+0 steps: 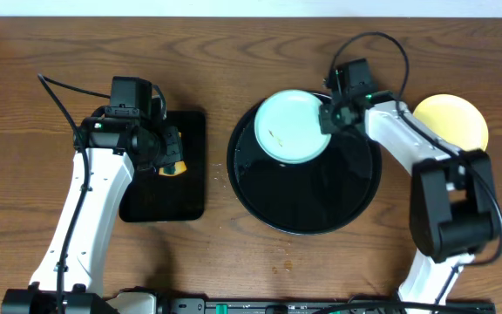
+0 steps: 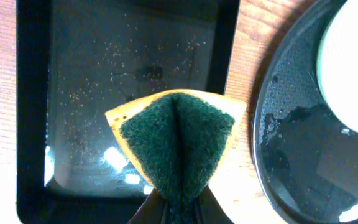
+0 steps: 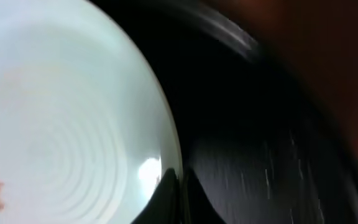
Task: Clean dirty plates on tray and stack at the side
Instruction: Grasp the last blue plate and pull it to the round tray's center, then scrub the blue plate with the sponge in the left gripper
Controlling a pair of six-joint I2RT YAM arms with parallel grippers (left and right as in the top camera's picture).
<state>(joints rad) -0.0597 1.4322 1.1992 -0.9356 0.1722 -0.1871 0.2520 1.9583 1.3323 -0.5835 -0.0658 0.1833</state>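
A pale mint-blue plate (image 1: 290, 126) with a few brown specks lies at the back left of the round black tray (image 1: 321, 205). My right gripper (image 1: 328, 118) is shut on this plate's right rim. The right wrist view shows the plate (image 3: 73, 112) with a brown smear at its left, and the right gripper (image 3: 179, 186) pinching its edge over the tray (image 3: 260, 155). A pale yellow plate (image 1: 453, 118) lies on the table to the right of the tray. My left gripper (image 2: 178, 208) is shut on a folded green and yellow sponge (image 2: 176, 140).
A rectangular black tray (image 1: 159, 205) lies at the left; its wet floor (image 2: 104, 62) carries fine crumbs. The sponge (image 1: 174, 168) hangs over its right part. The round tray's wet rim (image 2: 303, 162) is close on the right. Bare wood surrounds both trays.
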